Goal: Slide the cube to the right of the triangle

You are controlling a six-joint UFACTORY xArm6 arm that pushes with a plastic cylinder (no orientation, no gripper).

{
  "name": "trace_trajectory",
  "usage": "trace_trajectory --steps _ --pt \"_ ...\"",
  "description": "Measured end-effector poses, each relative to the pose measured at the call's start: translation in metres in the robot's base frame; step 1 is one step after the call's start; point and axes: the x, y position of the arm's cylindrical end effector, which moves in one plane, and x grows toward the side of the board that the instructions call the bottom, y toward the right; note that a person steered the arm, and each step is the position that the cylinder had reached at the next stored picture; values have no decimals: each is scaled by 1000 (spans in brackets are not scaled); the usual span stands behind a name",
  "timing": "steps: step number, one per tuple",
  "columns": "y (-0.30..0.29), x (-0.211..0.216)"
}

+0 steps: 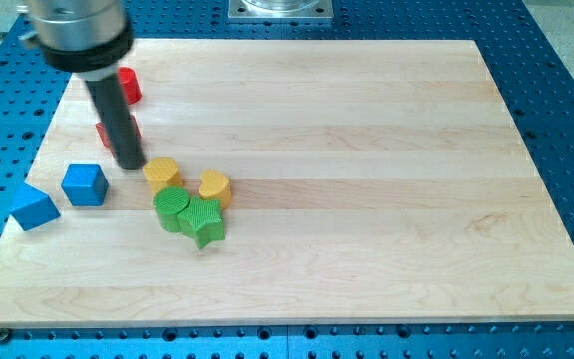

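Note:
A blue cube [84, 184] sits near the board's left edge. A blue triangle [33, 207] lies just to its lower left, close to the edge. My tip [131, 165] is on the board a little above and to the right of the cube, apart from it, and just left of a yellow block [162, 173].
A red block [130, 86] lies at upper left; another red block [106, 133] is partly hidden behind the rod. A yellow heart [215, 186], a green round block [172, 208] and a green star [204, 222] cluster right of the cube. The wooden board [367, 150] lies on a blue perforated table.

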Motion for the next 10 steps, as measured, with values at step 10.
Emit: trace_trajectory --steps 10 --pt "-19 28"
